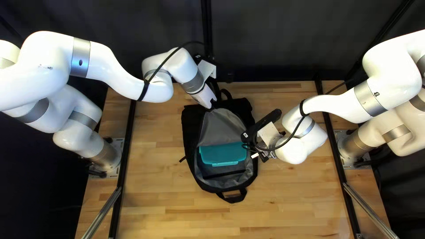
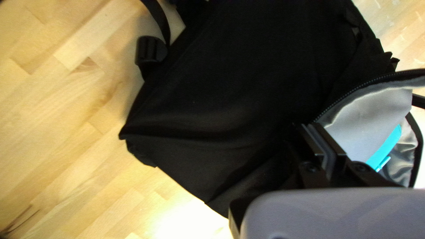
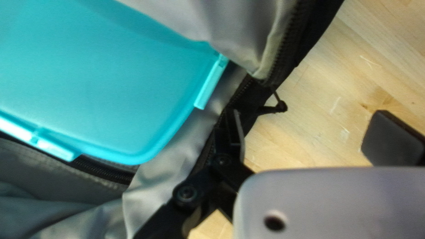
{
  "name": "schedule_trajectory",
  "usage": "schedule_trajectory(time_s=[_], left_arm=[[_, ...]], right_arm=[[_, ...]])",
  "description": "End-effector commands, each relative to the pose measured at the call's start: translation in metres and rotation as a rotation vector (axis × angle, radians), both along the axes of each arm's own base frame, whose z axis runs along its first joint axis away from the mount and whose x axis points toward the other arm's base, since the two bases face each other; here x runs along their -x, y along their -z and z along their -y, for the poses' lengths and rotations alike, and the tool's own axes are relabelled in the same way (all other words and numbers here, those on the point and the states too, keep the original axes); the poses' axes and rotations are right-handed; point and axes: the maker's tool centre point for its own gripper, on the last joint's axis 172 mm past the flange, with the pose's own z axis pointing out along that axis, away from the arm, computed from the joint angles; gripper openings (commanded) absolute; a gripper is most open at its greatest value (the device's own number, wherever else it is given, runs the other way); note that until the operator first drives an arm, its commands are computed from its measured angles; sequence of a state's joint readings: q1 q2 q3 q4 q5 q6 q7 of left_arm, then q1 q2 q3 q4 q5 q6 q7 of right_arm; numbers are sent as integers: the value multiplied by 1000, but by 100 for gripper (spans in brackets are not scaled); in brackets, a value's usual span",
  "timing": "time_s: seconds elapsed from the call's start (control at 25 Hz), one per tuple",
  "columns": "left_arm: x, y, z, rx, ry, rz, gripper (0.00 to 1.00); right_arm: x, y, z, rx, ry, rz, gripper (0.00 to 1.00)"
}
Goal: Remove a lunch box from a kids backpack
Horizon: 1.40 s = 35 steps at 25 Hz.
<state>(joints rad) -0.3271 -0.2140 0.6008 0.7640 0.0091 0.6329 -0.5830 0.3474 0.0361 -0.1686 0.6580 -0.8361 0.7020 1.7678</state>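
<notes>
Teal lunch box still inside the open backpack

The teal lunch box (image 1: 222, 153) lies in the main compartment of the black backpack (image 1: 191, 128), which rests unzipped on the wooden table (image 1: 155, 194). Grey lining (image 1: 220, 126) rises beyond the box and overlaps its far edge, while a zippered inner pocket (image 3: 48, 177) sits just beside its near edge. One side latch (image 3: 211, 84) faces the bag's right-hand rim.

The left gripper (image 1: 212, 103) is at the far end of the opening, its fingers pressed nearly together, pinching the black fabric at the zipper edge (image 2: 349, 98) of the flap. A strap buckle (image 2: 150, 51) lies on the wood beside the bag.

The right gripper (image 1: 261, 155) has its fingers spread wide: one is over the zippered rim by the lunch box, the other out above the table. A zipper pull (image 3: 280, 106) hangs past the rim, ahead of the gap between them; neither finger touches the box
</notes>
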Motion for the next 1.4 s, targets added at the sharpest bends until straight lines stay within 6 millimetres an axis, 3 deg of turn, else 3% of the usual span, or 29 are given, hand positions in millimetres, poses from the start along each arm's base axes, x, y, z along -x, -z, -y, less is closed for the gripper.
schedule_trajectory(time_s=[0.04, 0.56, 0.84, 1.12, 1.4], left_arm=[[0, 1, 1, 6, 1, 5, 0], [2, 4, 0, 38, -17, 25, 0], [5, 2, -19, 217, -159, 141, 0], [-7, 3, -32, 300, -250, 196, 0], [-16, -4, -20, 302, -242, 186, 0]], right_arm=[[0, 0, 0, 0, 0, 0, 100], [0, 0, 0, 0, 0, 0, 100], [0, 0, 0, 0, 0, 0, 100], [0, 0, 0, 0, 0, 0, 100], [0, 0, 0, 0, 0, 0, 100]])
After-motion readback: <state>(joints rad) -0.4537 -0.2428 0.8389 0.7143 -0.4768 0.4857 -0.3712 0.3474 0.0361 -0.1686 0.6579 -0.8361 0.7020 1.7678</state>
